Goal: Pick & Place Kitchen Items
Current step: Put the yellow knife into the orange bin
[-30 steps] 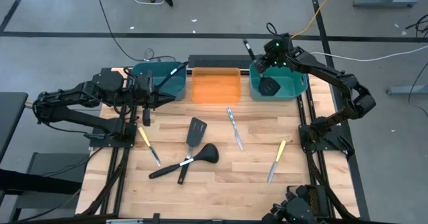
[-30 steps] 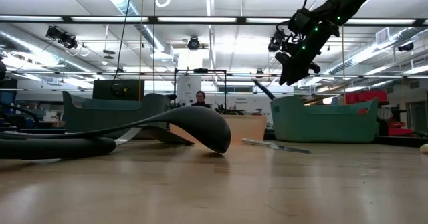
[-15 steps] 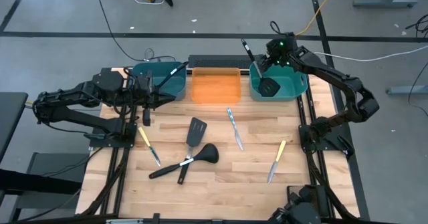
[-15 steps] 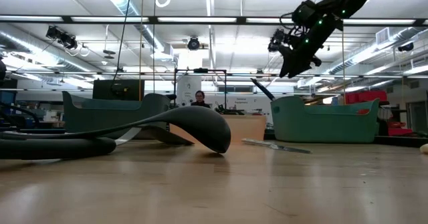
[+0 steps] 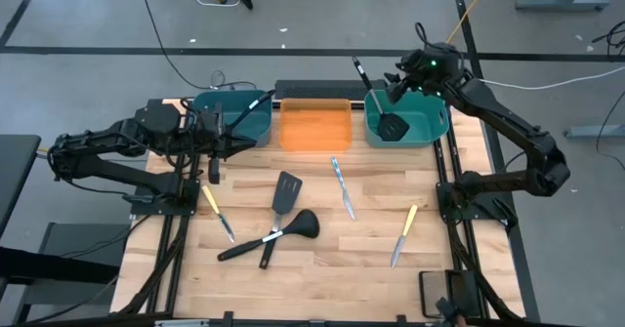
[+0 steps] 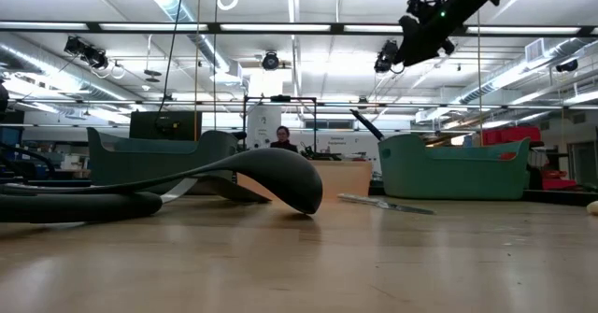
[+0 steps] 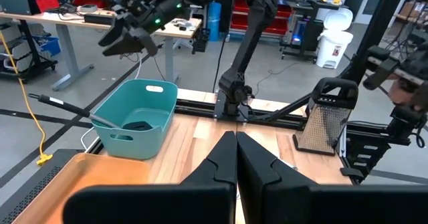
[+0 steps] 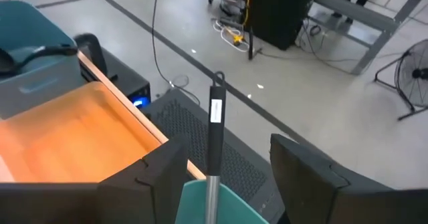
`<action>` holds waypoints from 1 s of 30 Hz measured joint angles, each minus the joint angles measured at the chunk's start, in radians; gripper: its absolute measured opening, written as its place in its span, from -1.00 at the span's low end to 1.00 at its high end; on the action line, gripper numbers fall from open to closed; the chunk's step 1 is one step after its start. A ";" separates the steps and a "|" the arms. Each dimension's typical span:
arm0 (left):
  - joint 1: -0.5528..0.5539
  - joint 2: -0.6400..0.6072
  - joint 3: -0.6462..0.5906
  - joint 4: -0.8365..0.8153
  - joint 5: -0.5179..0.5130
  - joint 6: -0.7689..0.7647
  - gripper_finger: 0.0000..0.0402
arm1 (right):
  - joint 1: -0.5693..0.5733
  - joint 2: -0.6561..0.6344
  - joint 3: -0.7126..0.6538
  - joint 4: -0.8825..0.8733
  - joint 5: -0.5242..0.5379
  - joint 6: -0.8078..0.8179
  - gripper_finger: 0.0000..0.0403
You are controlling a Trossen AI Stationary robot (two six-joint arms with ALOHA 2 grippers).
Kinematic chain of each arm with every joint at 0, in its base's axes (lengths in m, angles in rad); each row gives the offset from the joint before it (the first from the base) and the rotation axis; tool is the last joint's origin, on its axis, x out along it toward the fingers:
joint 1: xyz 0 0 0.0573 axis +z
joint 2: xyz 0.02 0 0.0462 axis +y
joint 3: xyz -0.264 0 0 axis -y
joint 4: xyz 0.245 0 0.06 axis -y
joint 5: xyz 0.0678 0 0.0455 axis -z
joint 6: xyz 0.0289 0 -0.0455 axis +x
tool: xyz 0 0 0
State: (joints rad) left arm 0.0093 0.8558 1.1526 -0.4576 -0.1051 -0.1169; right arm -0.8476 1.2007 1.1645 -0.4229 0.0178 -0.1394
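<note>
A black slotted spatula (image 5: 389, 122) lies in the right teal bin (image 5: 430, 130). Its head is on the bin's floor and its handle (image 8: 215, 127) leans out over the far rim. My right gripper (image 5: 402, 76) hangs open above that bin, touching nothing; the low view shows it high up (image 6: 397, 59). On the table lie another black spatula (image 5: 285, 192), a black ladle (image 5: 298, 226), a silver knife (image 5: 343, 185) and two yellow-handled knives (image 5: 403, 234) (image 5: 217, 212). My left gripper (image 5: 220, 143) waits shut beside the left teal bin (image 5: 232, 122).
An orange bin (image 5: 315, 124) stands between the two teal bins along the far edge. A dark handle (image 5: 252, 104) sticks out of the left teal bin. A metal grater (image 7: 324, 122) stands near the right arm's base. Bare wood lies at the near edge.
My right gripper has risen from just over the right teal bin and drawn back toward the table's far right corner. The spatula has stayed where it lay in the bin.
</note>
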 joint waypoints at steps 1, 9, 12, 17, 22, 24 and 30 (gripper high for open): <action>0.000 0.000 0.000 0.000 0.000 0.000 -0.99 | 0.004 -0.008 0.000 -0.002 0.000 0.000 0.08; 0.000 0.000 0.000 0.000 -0.012 0.000 -0.99 | 0.031 -0.043 0.000 -0.018 0.000 0.000 0.08; 0.000 0.000 0.000 0.000 -0.015 0.000 -0.99 | 0.040 -0.052 0.000 -0.022 -0.018 -0.005 0.07; 0.000 0.000 0.000 0.000 -0.015 0.000 -0.99 | 0.072 -0.060 0.000 -0.022 -0.057 -0.006 -0.05; 0.000 0.000 0.000 0.000 -0.021 0.000 -0.99 | 0.123 -0.072 0.000 -0.030 -0.060 0.004 -0.26; 0.000 0.000 0.000 0.000 -0.033 0.000 -0.99 | 0.149 -0.081 0.000 -0.030 -0.061 0.024 -0.34; 0.000 0.000 0.000 0.000 -0.038 0.000 -0.99 | 0.232 -0.120 0.000 -0.030 -0.062 0.062 -0.56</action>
State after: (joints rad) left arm 0.0092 0.8558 1.1526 -0.4576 -0.1429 -0.1169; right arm -0.6156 1.0806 1.1645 -0.4530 -0.0439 -0.0779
